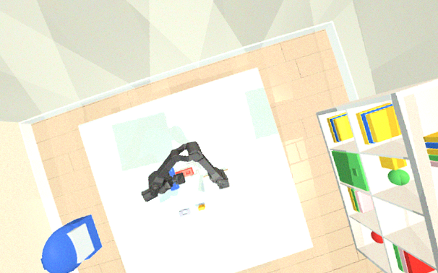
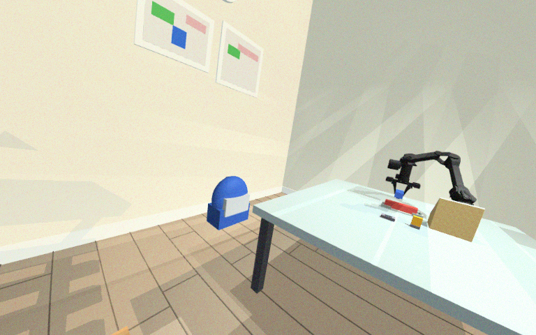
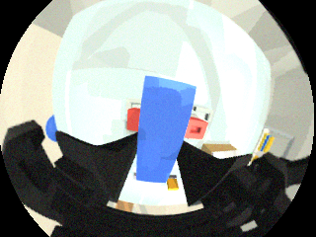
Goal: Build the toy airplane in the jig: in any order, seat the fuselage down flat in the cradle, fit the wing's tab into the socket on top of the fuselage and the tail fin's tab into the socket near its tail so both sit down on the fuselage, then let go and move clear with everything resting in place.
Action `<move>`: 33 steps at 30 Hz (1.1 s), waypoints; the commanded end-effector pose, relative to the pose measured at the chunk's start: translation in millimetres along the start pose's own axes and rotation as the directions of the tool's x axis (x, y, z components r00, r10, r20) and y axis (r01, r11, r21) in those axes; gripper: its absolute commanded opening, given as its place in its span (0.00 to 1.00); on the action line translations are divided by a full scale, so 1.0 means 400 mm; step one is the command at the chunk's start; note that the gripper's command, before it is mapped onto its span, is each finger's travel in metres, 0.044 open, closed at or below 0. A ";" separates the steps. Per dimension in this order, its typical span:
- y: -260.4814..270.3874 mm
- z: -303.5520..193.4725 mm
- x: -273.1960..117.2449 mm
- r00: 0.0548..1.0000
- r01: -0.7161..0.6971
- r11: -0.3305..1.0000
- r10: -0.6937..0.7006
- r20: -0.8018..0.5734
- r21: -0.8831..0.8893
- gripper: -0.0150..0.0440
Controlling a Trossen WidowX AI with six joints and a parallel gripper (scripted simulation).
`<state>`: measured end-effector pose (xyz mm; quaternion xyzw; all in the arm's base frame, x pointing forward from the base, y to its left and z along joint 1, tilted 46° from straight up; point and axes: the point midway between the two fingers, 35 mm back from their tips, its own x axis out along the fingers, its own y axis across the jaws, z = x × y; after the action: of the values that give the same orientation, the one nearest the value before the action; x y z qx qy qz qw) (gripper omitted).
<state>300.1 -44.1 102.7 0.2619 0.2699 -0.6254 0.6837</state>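
My gripper [image 2: 400, 192] [image 3: 158, 137] is shut on the blue wing [image 1: 174, 187] [image 2: 399, 195] [image 3: 166, 123]. It holds the wing above the red fuselage [image 1: 188, 171] [image 2: 400, 206] [image 3: 197, 129], lying crosswise over it, with a gap between them in the exterior view. The fuselage lies in the pale cradle [image 3: 208, 115]; whether it is fully flat is too small to tell. A socket shows on the fuselage's right part in the wrist view; the wing hides its middle. The wing's tab is hidden. The yellow tail fin [image 1: 201, 207] [image 2: 416, 220] [image 3: 172, 184] stands apart from the fuselage, on a dark base.
A small grey holder [image 1: 184, 211] [image 2: 387, 217] lies beside the tail fin. A tan block [image 2: 456, 220] [image 3: 219, 148] stands on the table [image 1: 221, 241] [image 2: 340, 220] near the arm's base, to the right of the cradle in the exterior view.
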 end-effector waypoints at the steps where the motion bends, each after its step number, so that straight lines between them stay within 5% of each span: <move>1: -0.002 0.004 0.016 1.000 -0.001 1.000 0.001 0.005 -0.002 0.58; 33: -0.003 0.005 0.082 1.000 -0.002 1.000 0.002 0.002 0.003 0.53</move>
<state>301.4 -69.2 81.0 0.2625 0.2681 -0.6255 0.6841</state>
